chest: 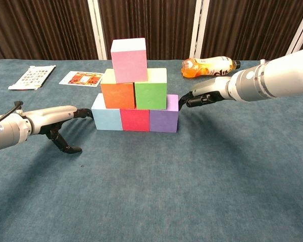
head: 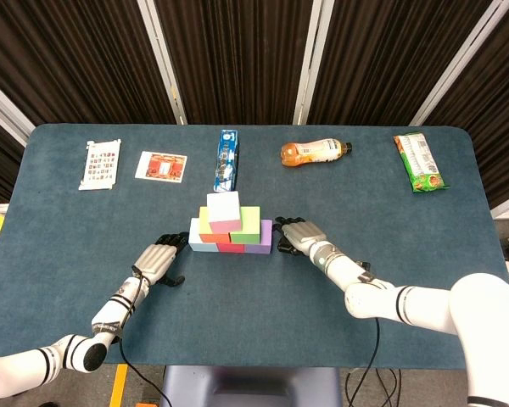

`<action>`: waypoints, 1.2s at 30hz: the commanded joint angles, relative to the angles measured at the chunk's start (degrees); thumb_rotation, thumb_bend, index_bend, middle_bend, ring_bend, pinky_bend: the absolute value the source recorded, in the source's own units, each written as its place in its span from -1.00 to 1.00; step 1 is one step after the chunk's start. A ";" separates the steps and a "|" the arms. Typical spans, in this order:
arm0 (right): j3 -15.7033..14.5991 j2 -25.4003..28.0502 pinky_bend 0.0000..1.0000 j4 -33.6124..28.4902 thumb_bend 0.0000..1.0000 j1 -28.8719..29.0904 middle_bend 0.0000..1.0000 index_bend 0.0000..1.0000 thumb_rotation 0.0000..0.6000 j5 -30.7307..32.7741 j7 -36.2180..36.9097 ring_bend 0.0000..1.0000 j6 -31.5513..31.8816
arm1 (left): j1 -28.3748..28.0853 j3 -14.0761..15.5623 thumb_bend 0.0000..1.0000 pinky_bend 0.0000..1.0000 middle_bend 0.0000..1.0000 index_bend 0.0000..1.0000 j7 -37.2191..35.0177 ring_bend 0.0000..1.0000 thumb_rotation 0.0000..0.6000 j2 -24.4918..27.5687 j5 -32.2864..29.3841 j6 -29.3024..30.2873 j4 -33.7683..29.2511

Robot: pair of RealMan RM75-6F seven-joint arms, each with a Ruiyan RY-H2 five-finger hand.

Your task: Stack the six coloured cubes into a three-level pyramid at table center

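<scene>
The six cubes stand as a pyramid (head: 229,227) at the table's middle. In the chest view the bottom row is a light blue cube (chest: 107,118), a red cube (chest: 135,120) and a purple cube (chest: 164,120). An orange cube (chest: 118,95) and a green cube (chest: 151,95) sit on them, with a pink cube (chest: 129,60) on top. My left hand (head: 159,259) (chest: 65,118) lies low, fingers spread, its tips touching the light blue cube's outer side. My right hand (head: 295,236) (chest: 202,97) reaches in from the other side, its tips against the purple cube. Neither hand holds anything.
Along the far edge lie a white card (head: 100,164), a red card (head: 162,165), a blue box (head: 227,159), an orange bottle (head: 314,152) and a green snack pack (head: 419,161). The blue table (head: 407,254) is open near the front edge.
</scene>
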 commanded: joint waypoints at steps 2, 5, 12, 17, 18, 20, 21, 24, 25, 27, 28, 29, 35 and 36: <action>-0.20 -0.68 -1.00 0.80 1.00 0.39 -1.00 -0.54 -0.53 -0.02 0.35 -1.00 0.07 | -0.32 0.05 -0.35 -1.00 -1.00 -0.79 0.44 -1.00 1.00 -0.18 -0.38 -0.17 -0.05; -0.24 -1.09 -1.00 1.16 1.00 0.53 -1.00 -0.55 -0.53 -0.21 0.78 -1.00 -0.10 | -0.48 0.21 -0.35 -1.00 -1.00 -0.79 0.79 -1.00 1.00 -0.21 -0.61 -0.24 -0.08; -1.08 -0.67 -1.00 0.84 1.00 0.81 -1.00 -0.55 -0.53 -0.52 1.23 -1.00 -0.34 | -0.64 0.45 -0.35 -1.00 -1.00 -0.79 1.10 -1.00 1.00 -0.09 -1.05 -0.22 -0.25; -1.98 1.64 -1.00 -1.28 1.00 0.83 -1.00 -0.55 -0.53 -0.17 1.41 -1.00 0.43 | 0.15 0.77 -0.35 -1.00 -1.00 -0.79 0.47 -1.00 1.00 0.69 -1.09 0.61 -0.74; -2.12 2.17 -1.00 -1.73 1.00 0.82 -1.00 -0.56 -0.53 -0.09 1.45 -1.00 0.58 | 0.28 0.87 -0.35 -1.00 -1.00 -0.79 0.39 -1.00 1.00 0.83 -1.04 0.71 -0.81; -2.47 3.24 -1.00 -2.70 1.00 0.83 -1.00 -0.57 -0.53 0.11 1.44 -1.00 0.92 | 0.59 1.06 -0.35 -1.00 -1.00 -0.79 0.19 -1.00 1.00 1.24 -0.97 0.92 -1.02; -2.62 3.85 -1.00 -3.28 1.00 0.84 -1.00 -0.57 -0.52 0.18 1.41 -1.00 1.18 | 0.82 1.08 -0.35 -1.00 -1.00 -0.80 -0.02 -1.00 1.00 1.52 -0.95 1.17 -1.23; -2.65 6.88 -1.00 -6.32 1.00 0.66 -1.00 -0.57 -0.52 0.03 1.55 -1.00 2.62 | 2.01 1.18 -0.35 -1.00 -1.00 -0.80 -0.81 -1.00 1.00 3.27 -0.45 2.82 -2.60; -2.59 7.74 -1.00 -7.18 1.00 0.58 -1.00 -0.57 -0.52 -0.09 1.60 -1.00 3.05 | 2.33 1.15 -0.35 -1.00 -1.00 -0.80 -1.01 -1.00 1.00 3.86 -0.26 3.33 -3.08; -2.11 9.68 -1.00 -9.19 1.00 0.32 -1.00 -0.57 -0.52 -0.35 2.03 -1.00 3.88 | 2.96 1.05 -0.35 -1.00 -1.00 -0.80 -1.57 -1.00 1.00 5.36 0.36 4.39 -4.31; -1.76 10.47 -1.00 -10.04 1.00 0.17 -1.00 -0.57 -0.51 -0.52 2.36 -1.00 4.11 | 3.22 0.96 -0.35 -1.00 -1.00 -0.80 -1.93 -1.00 1.00 6.05 0.68 4.82 -4.90; -1.34 11.24 -1.00 -10.87 1.00 0.00 -1.00 -0.57 -0.51 -0.75 2.76 -1.00 4.28 | 3.46 0.83 -0.35 -1.00 -1.00 -0.80 -2.42 -1.00 1.00 6.74 1.00 5.21 -5.53; 2.22 14.67 -1.00 -14.90 1.00 -1.32 -1.00 -0.57 -0.51 -3.09 6.20 -1.00 4.02 | 4.69 -0.78 -0.35 -1.00 -1.00 -0.80 -9.01 -1.00 1.00 11.21 5.14 7.49 -10.25; 2.63 14.77 -1.00 -15.06 1.00 -1.40 -1.00 -0.57 -0.51 -3.30 6.64 -1.00 3.79 | 4.60 -0.98 -0.35 -1.00 -1.00 -0.80 -9.89 -1.00 1.00 11.62 5.89 7.52 -10.66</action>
